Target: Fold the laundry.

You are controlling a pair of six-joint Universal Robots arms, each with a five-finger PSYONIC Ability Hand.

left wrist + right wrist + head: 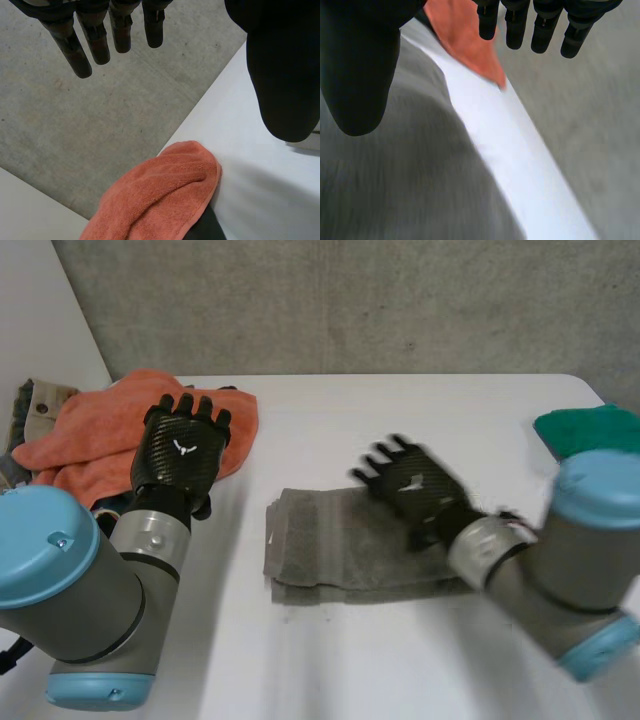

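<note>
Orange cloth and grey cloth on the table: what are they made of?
Orange cloth: looks like terry towelling, matte, with a nubby looped pile and a hemmed edge. Grey cloth: probably a similar soft towel fabric, matte, lying in thick folded layers; its weave cannot be made out.

1. Grey towel (330, 550): folded into a flat, long rectangle with layered edges showing at its left end. It lies in the middle of the table, long side running along with the near edge. Its right end is covered.
2. Orange towel (100, 440): terry, crumpled in a loose heap at the table's far left corner, one rounded fold reaching the far edge. A bit of dark fabric shows under it.
3. Green cloth (590, 428): bunched at the table's right edge near the far right corner, partly hidden.
4. Beige garment (35, 405): rumpled, just beyond the orange towel at the left edge.
</note>
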